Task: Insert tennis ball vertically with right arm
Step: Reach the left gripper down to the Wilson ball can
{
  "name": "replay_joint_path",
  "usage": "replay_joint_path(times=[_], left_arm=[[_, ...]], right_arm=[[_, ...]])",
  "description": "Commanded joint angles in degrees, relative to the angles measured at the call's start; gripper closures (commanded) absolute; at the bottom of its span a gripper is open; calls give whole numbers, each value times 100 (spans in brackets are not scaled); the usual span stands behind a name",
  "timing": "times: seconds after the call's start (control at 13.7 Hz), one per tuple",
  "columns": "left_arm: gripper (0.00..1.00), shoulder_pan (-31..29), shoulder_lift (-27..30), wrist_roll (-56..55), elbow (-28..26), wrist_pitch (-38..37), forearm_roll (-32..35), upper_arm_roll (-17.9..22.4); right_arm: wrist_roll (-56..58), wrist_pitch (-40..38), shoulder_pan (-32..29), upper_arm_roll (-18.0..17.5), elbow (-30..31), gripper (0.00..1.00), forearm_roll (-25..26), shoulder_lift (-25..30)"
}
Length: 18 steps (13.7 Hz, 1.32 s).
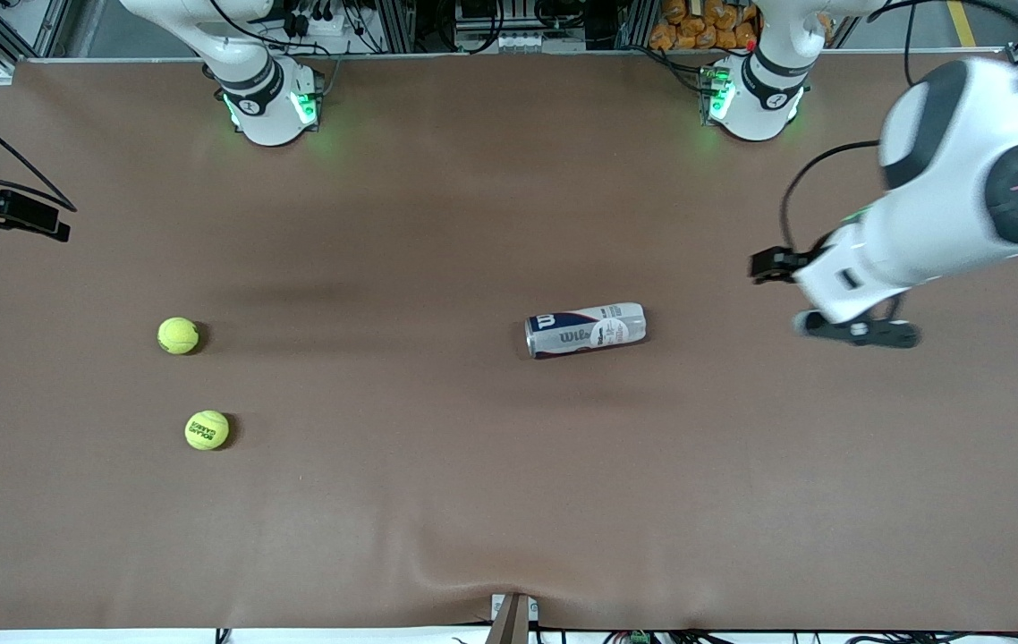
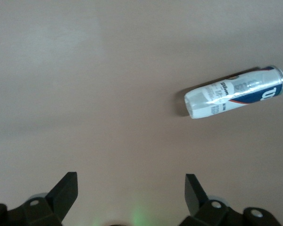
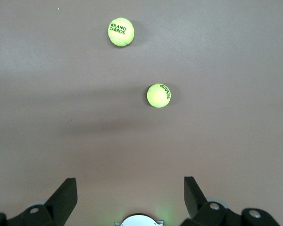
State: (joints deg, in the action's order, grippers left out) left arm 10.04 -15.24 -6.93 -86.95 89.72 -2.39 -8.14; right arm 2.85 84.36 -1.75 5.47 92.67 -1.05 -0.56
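The right hand hangs wide open and holds nothing. The nearest tennis ball sits on the table just ahead of it. It looks light, fuzzy and squishy. Pinch it across its middle. The left hand, also wide open, is moving high above the table, well clear of the can, which lies on its side.

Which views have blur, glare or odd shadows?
Front view: left arm motion-blurred, soft shadow bands across the table, green base-light glow. Left wrist view: Wilson ball can slightly soft, pale glare patch on the table. Right wrist view: both tennis balls sharp, small shadows.
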Motion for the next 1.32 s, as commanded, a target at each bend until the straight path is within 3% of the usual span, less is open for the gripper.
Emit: replay_joint_path(times=[0.0,0.29,0.59,0.81,1.24], left_arm=[[0,462,-356,-45,152,80,238,23],[0,937,-988,-54,160,115,308,31],[0,1306,-1262,7,169,335,370,31],[0,1745,-1350,25,143,335,1035,31],[0,2308,-1560,78,-147,81,1923,23]], right_arm=[[-13,63,-18,-11,102,0,0,29],[-13,186,-19,-11,321,0,0,73],[-13,336,-18,-11,542,0,0,126],[-4,449,-27,-11,691,0,0,178],[-4,1266,-45,-11,1762,0,0,696]])
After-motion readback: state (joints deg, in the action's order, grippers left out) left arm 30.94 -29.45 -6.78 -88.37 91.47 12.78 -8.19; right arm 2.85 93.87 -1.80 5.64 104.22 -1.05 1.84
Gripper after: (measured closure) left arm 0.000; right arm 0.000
